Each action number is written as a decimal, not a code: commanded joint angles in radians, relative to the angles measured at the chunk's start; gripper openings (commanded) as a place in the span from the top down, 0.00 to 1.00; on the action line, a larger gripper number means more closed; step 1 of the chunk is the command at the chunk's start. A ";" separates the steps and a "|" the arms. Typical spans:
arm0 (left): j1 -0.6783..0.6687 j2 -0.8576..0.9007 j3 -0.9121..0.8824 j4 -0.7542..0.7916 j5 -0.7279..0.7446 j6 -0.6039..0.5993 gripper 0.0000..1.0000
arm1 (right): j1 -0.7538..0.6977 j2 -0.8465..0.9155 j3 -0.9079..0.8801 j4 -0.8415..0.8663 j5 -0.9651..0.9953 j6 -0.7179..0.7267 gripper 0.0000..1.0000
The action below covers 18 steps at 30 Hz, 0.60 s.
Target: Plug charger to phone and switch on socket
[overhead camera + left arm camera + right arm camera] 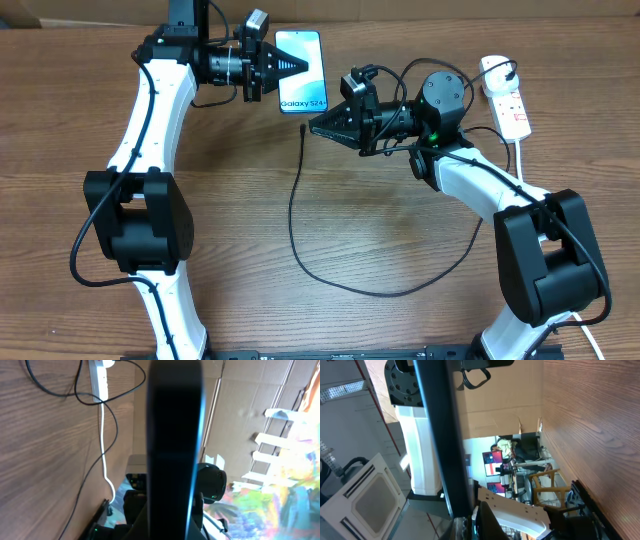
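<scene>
here our left gripper [297, 65] is clamped on the phone [310, 82]. our right gripper [314, 128] points at the charger [303, 138] tip; it grips nothing.

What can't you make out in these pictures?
Fingertips of the left gripper up close: dark blur fills its wrist view.
Switch position on the white power strip: too small.
</scene>
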 commanded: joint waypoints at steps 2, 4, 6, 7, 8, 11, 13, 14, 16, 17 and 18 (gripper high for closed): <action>0.010 0.000 0.010 0.022 -0.068 0.086 0.96 | -0.005 -0.003 0.013 0.008 0.006 -0.030 0.96; 0.023 0.000 0.010 0.023 -0.138 0.112 0.96 | -0.005 -0.003 0.012 -0.026 0.006 -0.075 0.96; 0.039 0.000 0.010 0.018 -0.199 0.145 0.96 | -0.005 -0.003 0.012 -0.091 0.006 -0.127 0.96; 0.048 0.000 0.010 0.012 -0.229 0.152 0.96 | -0.005 -0.003 0.012 -0.134 0.007 -0.165 0.94; 0.057 0.000 0.010 0.001 -0.262 0.150 0.96 | -0.005 -0.003 0.012 -0.182 0.011 -0.206 0.91; 0.089 0.000 0.010 -0.015 -0.335 0.150 0.96 | -0.005 -0.002 0.012 -0.331 0.044 -0.322 0.78; 0.113 0.000 0.010 -0.033 -0.402 0.150 0.96 | -0.005 -0.003 0.012 -0.418 0.086 -0.397 0.66; 0.126 0.000 0.010 -0.047 -0.435 0.150 0.96 | -0.005 -0.003 0.012 -0.457 0.113 -0.438 0.62; 0.148 0.000 0.010 -0.086 -0.509 0.151 0.96 | -0.005 -0.003 0.012 -0.557 0.185 -0.521 0.52; 0.157 0.000 0.010 -0.109 -0.541 0.153 0.96 | -0.005 -0.003 0.012 -0.612 0.224 -0.558 0.51; 0.167 0.000 0.010 -0.139 -0.569 0.185 0.96 | -0.005 -0.003 0.013 -0.671 0.278 -0.606 0.49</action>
